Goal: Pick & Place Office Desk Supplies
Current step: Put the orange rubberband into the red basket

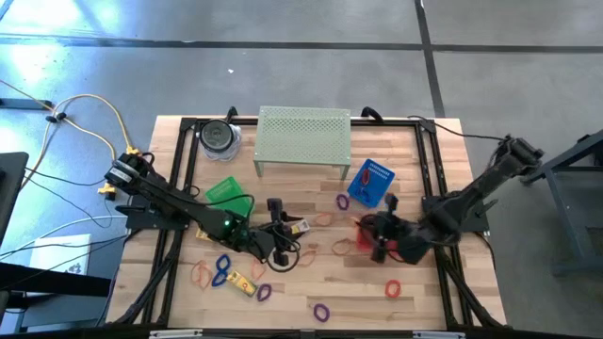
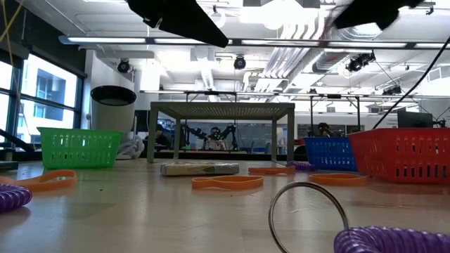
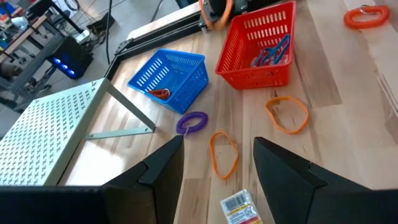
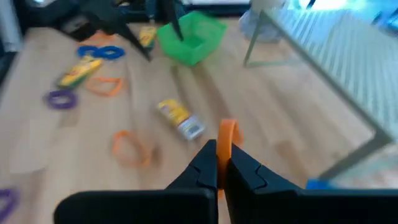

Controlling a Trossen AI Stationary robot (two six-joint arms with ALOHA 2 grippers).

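I see my left gripper (image 3: 217,171) with its fingers parted and nothing between them, over mid-table high above a yellow piece (image 3: 239,207); an orange band (image 3: 224,154) lies ahead of it with bare wood around; my right gripper (image 4: 217,163) is pinched closed on an orange loop (image 4: 229,138) beside the red basket (image 1: 369,233); purple bands (image 1: 321,310) sit near the table's front edge (image 1: 311,328)
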